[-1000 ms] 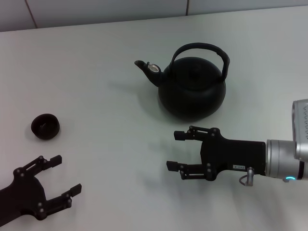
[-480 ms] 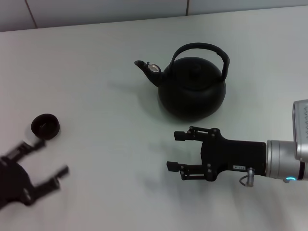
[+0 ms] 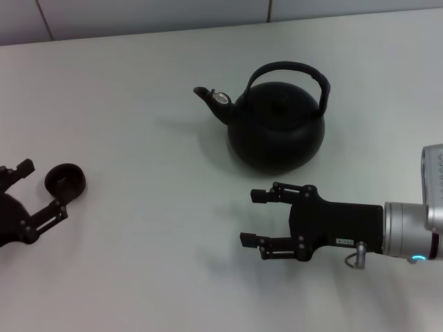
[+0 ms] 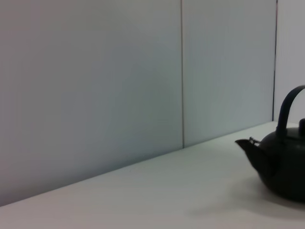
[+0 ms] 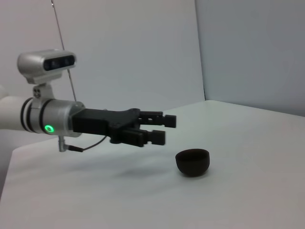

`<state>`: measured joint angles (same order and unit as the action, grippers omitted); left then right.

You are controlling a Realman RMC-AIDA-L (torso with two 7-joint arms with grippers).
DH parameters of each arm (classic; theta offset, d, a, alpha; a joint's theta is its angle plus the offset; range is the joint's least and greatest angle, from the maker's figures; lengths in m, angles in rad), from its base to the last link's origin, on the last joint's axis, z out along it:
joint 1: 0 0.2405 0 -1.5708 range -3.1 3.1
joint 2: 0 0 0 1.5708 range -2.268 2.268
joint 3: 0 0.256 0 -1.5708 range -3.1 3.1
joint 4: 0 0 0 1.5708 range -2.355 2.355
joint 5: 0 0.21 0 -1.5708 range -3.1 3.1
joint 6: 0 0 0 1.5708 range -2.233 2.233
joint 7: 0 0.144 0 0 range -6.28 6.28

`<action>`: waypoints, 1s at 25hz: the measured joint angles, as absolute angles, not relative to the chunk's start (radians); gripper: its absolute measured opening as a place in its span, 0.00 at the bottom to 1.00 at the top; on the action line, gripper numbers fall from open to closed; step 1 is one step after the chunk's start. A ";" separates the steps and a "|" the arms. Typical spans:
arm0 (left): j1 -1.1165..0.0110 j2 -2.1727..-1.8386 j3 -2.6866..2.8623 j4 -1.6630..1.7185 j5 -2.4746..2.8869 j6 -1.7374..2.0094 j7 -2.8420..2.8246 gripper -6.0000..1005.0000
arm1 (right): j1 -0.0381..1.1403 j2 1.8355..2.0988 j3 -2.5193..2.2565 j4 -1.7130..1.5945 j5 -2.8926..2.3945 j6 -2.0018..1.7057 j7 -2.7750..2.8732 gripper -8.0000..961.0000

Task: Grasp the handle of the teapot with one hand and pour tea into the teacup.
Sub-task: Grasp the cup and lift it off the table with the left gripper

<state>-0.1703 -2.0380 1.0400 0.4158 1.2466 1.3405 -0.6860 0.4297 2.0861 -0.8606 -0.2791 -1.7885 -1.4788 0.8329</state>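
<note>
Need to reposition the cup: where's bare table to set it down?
Bare table lies between the teacup and the teapot, and beyond the cup toward the wall. It is tight at the cup, where the open left gripper is right by it, and between the pot and the open right gripper.

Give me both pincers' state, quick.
Left pincer: open, empty, just short of the teacup.
Right pincer: open, empty, short of the teapot.

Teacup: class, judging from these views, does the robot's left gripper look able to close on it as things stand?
Probably yes. The left gripper is open, with the teacup just off its fingertips on bare table; nothing lies between them. The teapot and right gripper stand well away.
</note>
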 joint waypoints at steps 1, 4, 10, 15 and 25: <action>-0.179 -2.040 1.041 0.416 1.251 1.324 -0.687 0.84 | 0.430 2.086 -0.860 -0.279 -1.789 -1.479 0.833 0.82; -0.209 -2.042 1.041 0.416 1.292 1.279 -0.709 0.84 | 0.430 2.086 -0.860 -0.279 -1.786 -1.479 0.833 0.82; -0.233 -2.051 1.035 0.422 1.321 1.223 -0.720 0.83 | 0.430 2.086 -0.860 -0.279 -1.784 -1.479 0.833 0.82; -0.246 -2.053 1.039 0.423 1.321 1.197 -0.716 0.83 | 0.432 2.086 -0.861 -0.279 -1.784 -1.479 0.833 0.82; -0.277 -2.054 1.038 0.416 1.360 1.127 -0.736 0.83 | 0.433 2.086 -0.861 -0.280 -1.785 -1.482 0.833 0.82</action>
